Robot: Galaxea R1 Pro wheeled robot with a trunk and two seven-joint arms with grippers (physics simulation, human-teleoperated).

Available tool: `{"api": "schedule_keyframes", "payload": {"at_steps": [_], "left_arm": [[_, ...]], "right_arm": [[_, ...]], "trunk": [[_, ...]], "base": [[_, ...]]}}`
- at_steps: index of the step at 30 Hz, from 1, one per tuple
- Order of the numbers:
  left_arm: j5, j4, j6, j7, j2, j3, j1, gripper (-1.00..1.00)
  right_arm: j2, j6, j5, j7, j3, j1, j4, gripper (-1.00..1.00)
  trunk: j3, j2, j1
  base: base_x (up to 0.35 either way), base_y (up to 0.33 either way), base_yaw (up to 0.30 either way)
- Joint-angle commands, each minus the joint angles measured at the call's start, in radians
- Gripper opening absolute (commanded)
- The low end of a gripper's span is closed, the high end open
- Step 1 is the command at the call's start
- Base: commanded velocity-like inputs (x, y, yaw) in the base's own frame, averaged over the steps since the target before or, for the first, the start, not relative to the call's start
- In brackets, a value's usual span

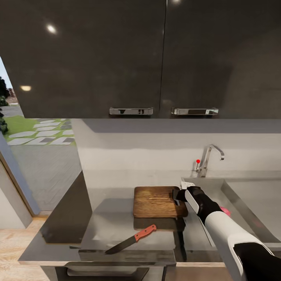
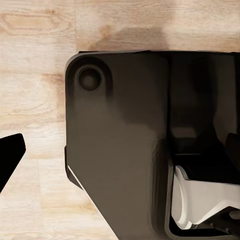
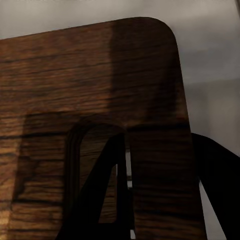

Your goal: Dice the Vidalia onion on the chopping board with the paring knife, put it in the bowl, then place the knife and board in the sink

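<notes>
Near the middle of the countertop [image 1: 117, 218], toward its back, the chopping board [image 1: 158, 201] is being held level just above the surface, brown wood, its right short edge running close to the sink's [image 1: 249, 203] left rim. At that right edge the right gripper [image 1: 180, 194] is reaching in over the board; in the right wrist view one dark finger [image 3: 107, 195] is lying across the slot-shaped handle hole [image 3: 87, 170] and the other finger [image 3: 220, 185] is sitting outside the board's [image 3: 90, 85] edge, so the jaws are straddling the strip of wood beside the slot and holding the board by it. Toward the front edge of the counter, in front of the board and apart from it, the paring knife [image 1: 130, 239] is lying on the glossy surface at a slant, orange-red handle pointing toward the board and dark blade pointing toward the front left. Just right of the right forearm [image 1: 218, 222], a bit of pinkish-red, the Vidalia onion [image 1: 225, 211], is peeking out inside the sink near its left wall. Behind the sink a chrome tap [image 1: 208, 158] is standing against the pale wall, and glossy black upper cabinets [image 1: 117, 58] with chrome handles are hanging above. Wood-plank floor [image 2: 35, 75] and the robot's dark base [image 2: 125, 150] are showing in the left wrist view, with a dark finger tip [image 2: 10, 155] at the frame's edge; the left gripper's state cannot be told.
</notes>
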Motion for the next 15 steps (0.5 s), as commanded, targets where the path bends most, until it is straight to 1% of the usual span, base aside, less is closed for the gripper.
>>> {"api": "schedule_keyframes", "payload": {"at_steps": [1,7,15], "left_arm": [[0.002,0.002,-0.005,-0.003,0.000,0.000,-0.001,1.00],[0.002,0.002,-0.005,-0.003,0.000,0.000,-0.001,1.00],[0.002,0.002,-0.005,-0.003,0.001,0.000,-0.001,1.00]], "right_arm": [[-0.001,0.004,-0.008,-0.005,0.006,-0.001,-0.001,-1.00],[-0.001,0.004,-0.008,-0.005,0.006,-0.001,-0.001,-1.00],[-0.001,0.004,-0.008,-0.005,0.006,-0.001,-0.001,-1.00]], "trunk": [[-0.002,-0.002,0.001],[-0.005,-0.002,0.001],[-0.016,-0.002,0.001]], "base": [[0.004,0.000,0.000],[0.001,0.000,0.000],[0.000,0.000,0.000]]}}
